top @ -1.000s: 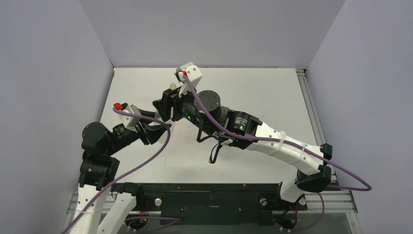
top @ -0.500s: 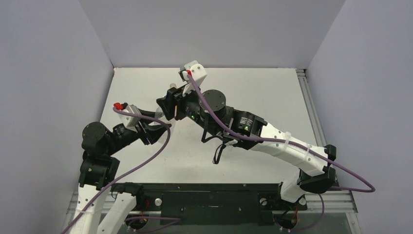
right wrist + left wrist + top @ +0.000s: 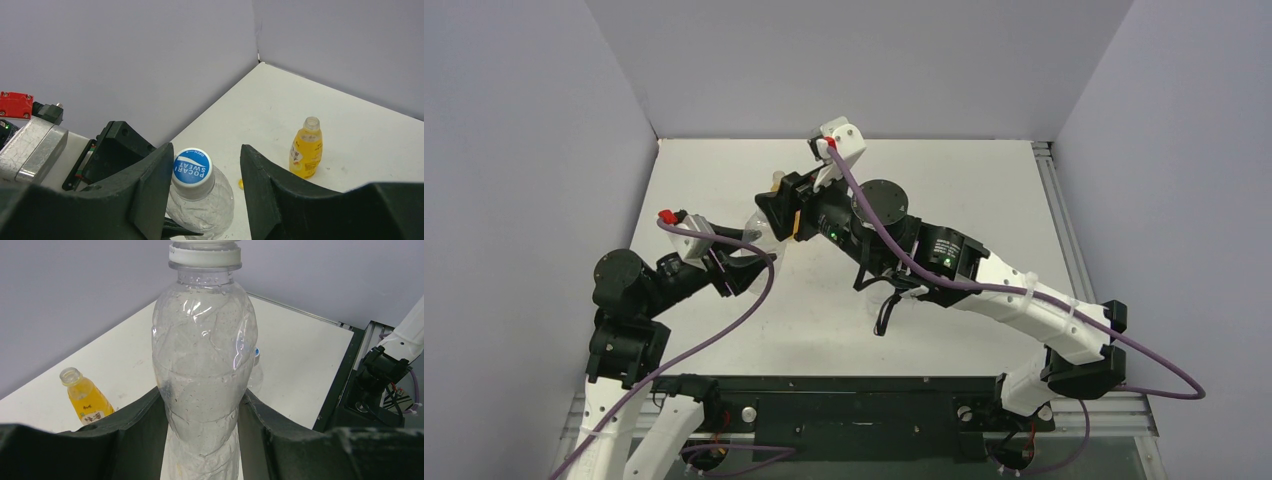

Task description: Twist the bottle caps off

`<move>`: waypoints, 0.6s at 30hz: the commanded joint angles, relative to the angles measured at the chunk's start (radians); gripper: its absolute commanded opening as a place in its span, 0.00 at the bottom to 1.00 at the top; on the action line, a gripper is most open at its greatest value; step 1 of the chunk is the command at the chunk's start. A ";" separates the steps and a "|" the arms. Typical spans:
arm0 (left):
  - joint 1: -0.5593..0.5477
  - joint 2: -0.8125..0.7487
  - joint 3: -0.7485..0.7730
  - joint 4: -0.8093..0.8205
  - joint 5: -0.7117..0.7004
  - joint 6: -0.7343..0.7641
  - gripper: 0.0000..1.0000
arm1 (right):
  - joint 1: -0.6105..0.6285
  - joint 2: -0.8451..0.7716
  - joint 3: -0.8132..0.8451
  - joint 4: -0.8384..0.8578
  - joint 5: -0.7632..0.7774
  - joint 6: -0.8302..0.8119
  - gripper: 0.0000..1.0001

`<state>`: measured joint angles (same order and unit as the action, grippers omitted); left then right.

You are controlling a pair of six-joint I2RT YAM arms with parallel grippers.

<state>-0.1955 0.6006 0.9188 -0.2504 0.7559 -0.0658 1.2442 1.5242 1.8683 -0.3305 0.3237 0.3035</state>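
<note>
Left claw tight on clear bottle; right claw, now farther right, agape about its cap.

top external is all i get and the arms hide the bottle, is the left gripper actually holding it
Observer: Yes. The left wrist view shows the left gripper shut on the clear bottle, its fingers pressing the lower body from both sides.
Operator: cap off yet
Observer: No. The blue-topped cap is on, and the right gripper is open, one finger on each side of it.
Operator: and the yellow one
Observer: The yellow bottle stands on the table with a bare neck.
</note>
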 commanded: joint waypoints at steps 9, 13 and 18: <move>-0.005 0.012 0.006 0.037 -0.007 0.000 0.00 | -0.005 0.029 0.038 0.013 -0.048 0.025 0.48; -0.005 0.011 0.005 0.037 -0.007 0.002 0.00 | -0.005 0.036 0.040 0.021 -0.060 0.030 0.48; -0.005 0.006 0.001 0.035 -0.009 0.004 0.00 | -0.006 0.036 0.033 0.026 -0.057 0.032 0.45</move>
<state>-0.1959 0.6106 0.9157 -0.2504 0.7555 -0.0658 1.2423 1.5623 1.8744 -0.3325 0.2790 0.3260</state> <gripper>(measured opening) 0.435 0.463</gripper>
